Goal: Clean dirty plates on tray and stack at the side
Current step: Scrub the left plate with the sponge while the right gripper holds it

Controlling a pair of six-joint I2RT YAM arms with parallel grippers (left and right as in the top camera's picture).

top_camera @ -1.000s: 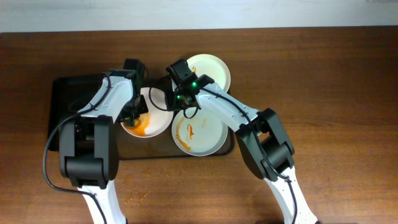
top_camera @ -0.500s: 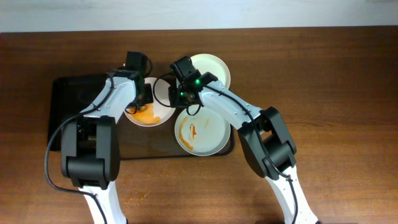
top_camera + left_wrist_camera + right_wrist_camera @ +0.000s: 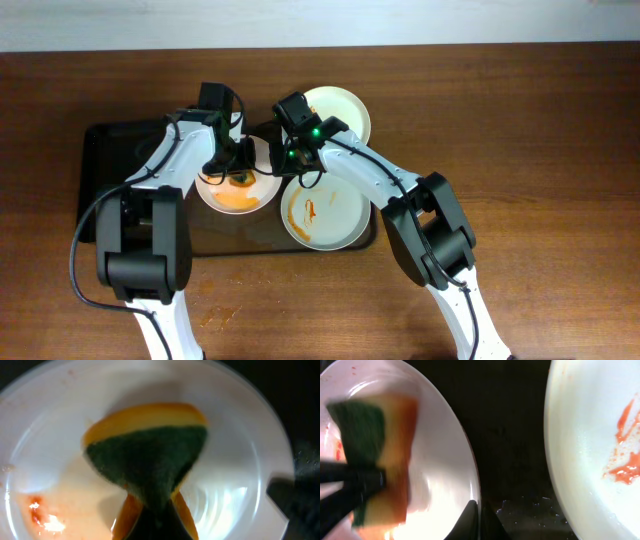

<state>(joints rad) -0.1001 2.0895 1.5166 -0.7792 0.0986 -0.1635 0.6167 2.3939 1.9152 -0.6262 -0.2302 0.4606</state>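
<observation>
A white plate smeared with orange sauce (image 3: pixel 240 190) sits on the black tray (image 3: pixel 120 150). My left gripper (image 3: pixel 238 172) is shut on a yellow-and-green sponge (image 3: pixel 150 450) pressed against this plate's inside (image 3: pixel 240 460). My right gripper (image 3: pixel 285 163) is shut on the same plate's rim (image 3: pixel 470 485), one finger on each side. The sponge also shows in the right wrist view (image 3: pixel 375 455). A second white plate with red sauce streaks (image 3: pixel 322 210) lies on the tray's right end, also in the right wrist view (image 3: pixel 590 435). An orange-smeared white plate (image 3: pixel 340 112) sits behind the tray on the table.
The brown wooden table (image 3: pixel 540 150) surrounds the tray. The tray surface between its two dirty plates is wet (image 3: pixel 520 505). Orange smudges mark the table near the front edge (image 3: pixel 215 318).
The left gripper has swept the sponge back and forth across the plate, from its left part toward the middle. The plate shifted and tilted slightly in the right gripper's hold.
</observation>
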